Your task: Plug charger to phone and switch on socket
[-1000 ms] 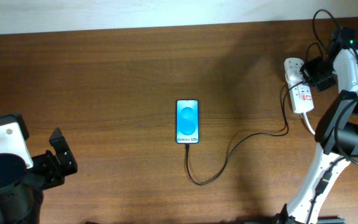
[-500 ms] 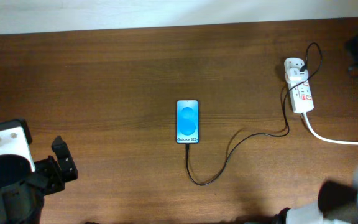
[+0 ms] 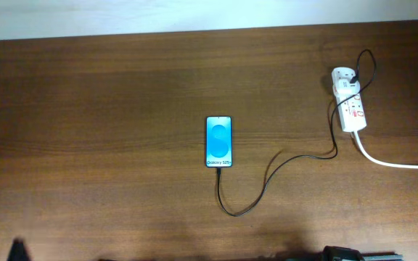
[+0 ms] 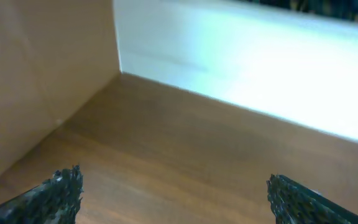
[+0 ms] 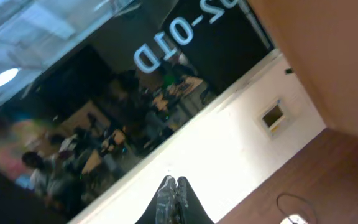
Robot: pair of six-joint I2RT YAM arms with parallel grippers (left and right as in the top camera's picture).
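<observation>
The phone (image 3: 219, 142) lies flat at the table's middle with its blue screen up. The thin black charger cable (image 3: 267, 181) runs from the phone's near end in a loop and on to the white socket strip (image 3: 349, 107) at the far right. Only the tip of my left gripper shows in the overhead view, at the lower left corner. In the left wrist view my left gripper (image 4: 176, 196) is open, its fingertips wide apart over bare wood, holding nothing. In the right wrist view my right gripper (image 5: 174, 186) is shut and empty, raised and facing a wall and a window. A loop of the cable (image 5: 297, 202) shows at the lower right there.
The socket's thick white cord (image 3: 398, 164) runs off the right edge of the table. A white wall (image 4: 260, 68) stands at the table's far edge, with a tan panel (image 4: 36, 74) at the left side. A dark arm base (image 3: 343, 254) shows at the bottom edge.
Both arms have pulled back in the overhead view: the right arm left the socket and moved off right, the left arm withdrew almost out of view at the lower left. Phone, cable and socket have not moved.
</observation>
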